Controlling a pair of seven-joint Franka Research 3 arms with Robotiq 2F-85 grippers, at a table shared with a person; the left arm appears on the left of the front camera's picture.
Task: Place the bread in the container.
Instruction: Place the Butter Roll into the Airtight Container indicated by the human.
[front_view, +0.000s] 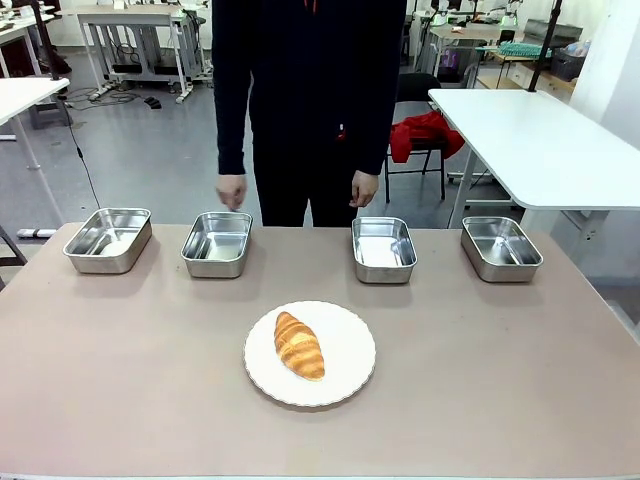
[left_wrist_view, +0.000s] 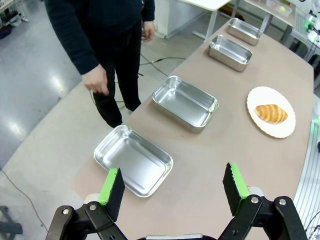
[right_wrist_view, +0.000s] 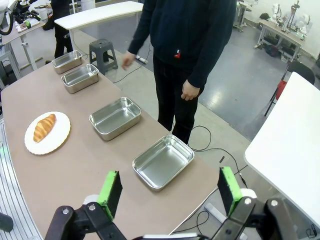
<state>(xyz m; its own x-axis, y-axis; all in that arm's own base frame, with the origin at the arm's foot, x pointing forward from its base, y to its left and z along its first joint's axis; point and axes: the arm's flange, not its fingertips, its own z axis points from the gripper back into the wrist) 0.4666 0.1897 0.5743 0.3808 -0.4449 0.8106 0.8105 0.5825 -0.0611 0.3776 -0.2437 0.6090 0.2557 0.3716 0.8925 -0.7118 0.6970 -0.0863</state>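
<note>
My left gripper (left_wrist_view: 172, 173) and right gripper (right_wrist_view: 169, 176) stand open, empty. I should pinch the croissant (front_view: 299, 345) gently across its middle, lifting straight off the plate (front_view: 352, 345).

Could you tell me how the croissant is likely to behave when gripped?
The croissant looks puffed and flaky, so it is probably light and easily crushed by a firm squeeze. Lying loose on the smooth plate, it may slide when nudged.
</note>
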